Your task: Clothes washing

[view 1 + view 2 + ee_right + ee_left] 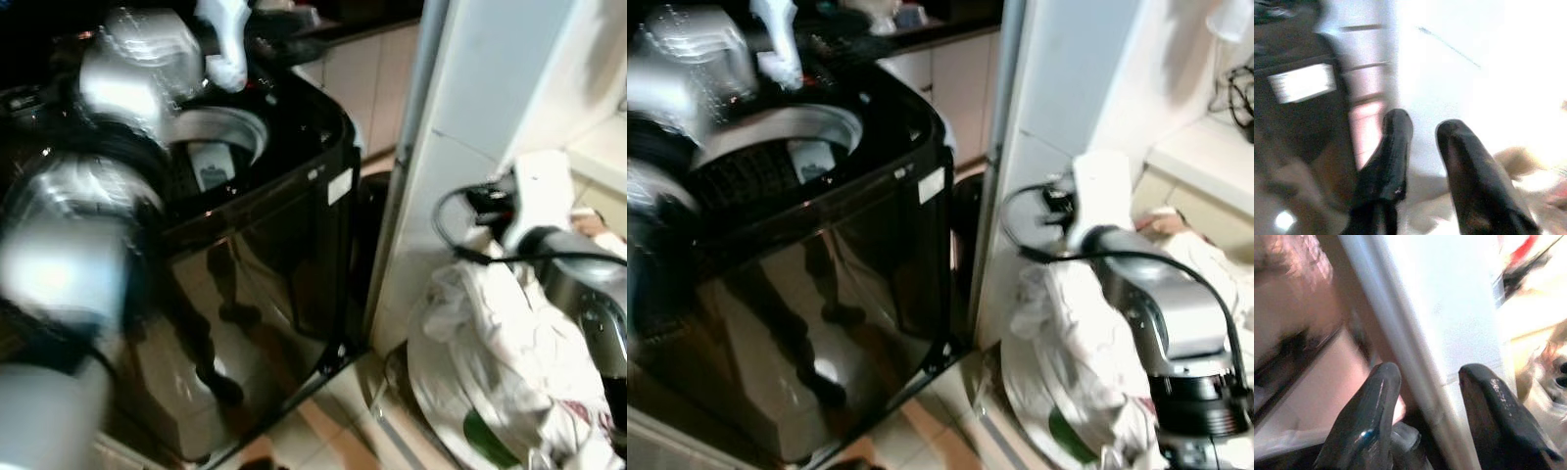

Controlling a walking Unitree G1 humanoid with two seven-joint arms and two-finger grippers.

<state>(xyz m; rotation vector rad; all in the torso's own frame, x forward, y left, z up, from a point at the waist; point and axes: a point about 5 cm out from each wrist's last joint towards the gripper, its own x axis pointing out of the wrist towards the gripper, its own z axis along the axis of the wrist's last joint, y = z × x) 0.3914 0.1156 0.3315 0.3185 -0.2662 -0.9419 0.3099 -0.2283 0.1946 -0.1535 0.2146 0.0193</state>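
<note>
To the right of the black top-loading washing machine (265, 245), beyond a white upright panel (460, 147), a heap of white clothes (500, 343) lies in a round metal basin (441, 401) on the tiled floor (333, 411). The right arm (1166, 304) reaches over this heap, its white wrist section lying above the clothes; the right end effector (1422, 142) points toward the gap between the washing machine and the white panel, with the clothes below and just beside its fingers (1396, 152). Its two black fingers stand apart with nothing between them, so it is released. A green patch (485, 436) shows at the basin's edge beneath the clothes. The left arm (127, 88) is raised over the washing machine, blurred, near the open drum (220, 142). The left end effector (1427, 382) also stands parted and holds nothing; the edge of the white panel runs through the gap between its fingers (1376, 401). The clothes heap is well apart from the left end effector, on the far side of the white panel from the washing machine. A white rectangular label (340, 186) sits on the upper front corner of the washing machine, and another pale tag (211, 176) shows inside the drum opening; the writing on both is too blurred to read. The white object (225, 44) seen over the washing machine is the left arm's own wrist section.
</note>
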